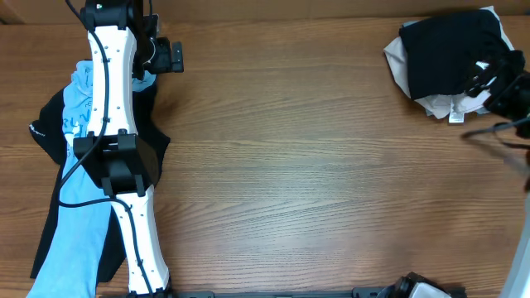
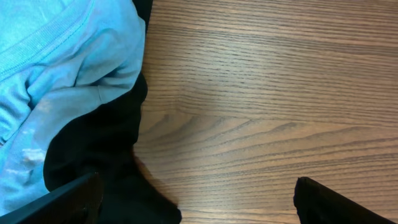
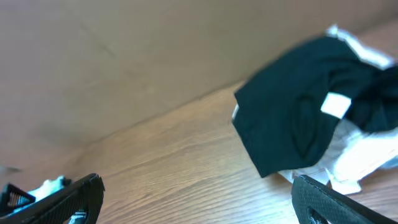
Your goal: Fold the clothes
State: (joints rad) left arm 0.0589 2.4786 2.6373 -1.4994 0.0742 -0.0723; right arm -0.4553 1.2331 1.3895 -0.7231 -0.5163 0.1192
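A black shirt (image 1: 48,124) lies crumpled at the table's left edge, with a light blue printed tee (image 1: 76,103) on top of it. My left arm reaches over both. My left gripper (image 1: 170,55) is open and empty just right of this pile. In the left wrist view the tee (image 2: 56,68) and black fabric (image 2: 106,149) fill the left side, and my left gripper (image 2: 196,186) spans the black edge and bare wood. A second black garment (image 1: 447,50) with a white label (image 3: 336,106) lies at the far right. My right gripper (image 3: 198,183) is open and empty beside it.
White fabric (image 1: 399,64) lies under the black garment at the far right, and also shows in the right wrist view (image 3: 360,155). The wooden table (image 1: 290,165) spreads between the two piles. The right arm (image 1: 505,91) is blurred at the right edge.
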